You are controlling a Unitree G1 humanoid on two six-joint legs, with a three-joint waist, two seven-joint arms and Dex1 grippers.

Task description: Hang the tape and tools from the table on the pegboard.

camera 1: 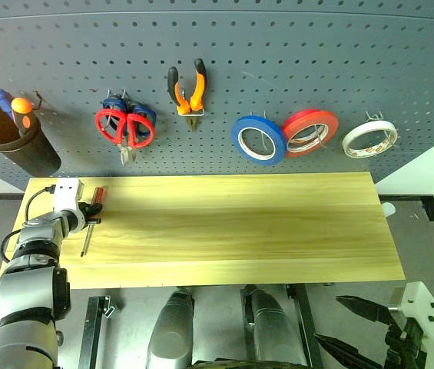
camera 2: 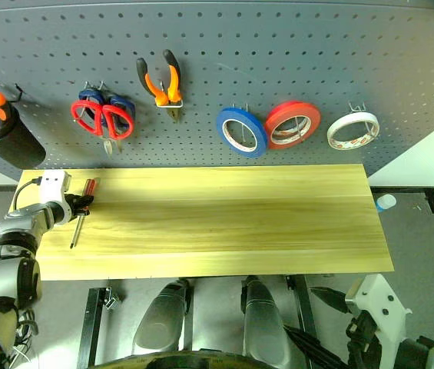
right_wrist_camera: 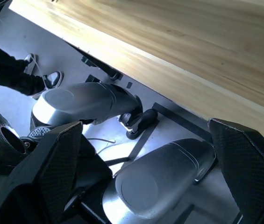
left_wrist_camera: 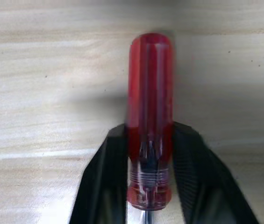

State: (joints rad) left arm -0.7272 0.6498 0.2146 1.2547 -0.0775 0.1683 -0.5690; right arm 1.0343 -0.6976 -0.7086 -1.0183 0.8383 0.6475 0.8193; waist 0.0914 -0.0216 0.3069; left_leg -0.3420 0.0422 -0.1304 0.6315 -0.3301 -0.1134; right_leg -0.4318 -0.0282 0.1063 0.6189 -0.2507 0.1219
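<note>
Pegboard (camera 1: 293,54) holds three tape rolls; left tool (camera 1: 91,214) clamps one screwdriver (left_wrist_camera: 150,116); right tool (right_wrist_camera: 141,182) apart.

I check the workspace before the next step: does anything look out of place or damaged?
Nothing looks damaged or spilled. Only the red-handled screwdriver remains on the table, at its left end, with the left gripper jaws shut on its handle. The other tools and tapes hang on the pegboard.

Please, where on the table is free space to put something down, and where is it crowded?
Nearly the whole table is bare, from the middle to its right end. Only the left end is occupied: there the left hand, shut on the red-handled screwdriver, sits by the corner. On the pegboard the row of hanging items is crowded; above it is free.
</note>
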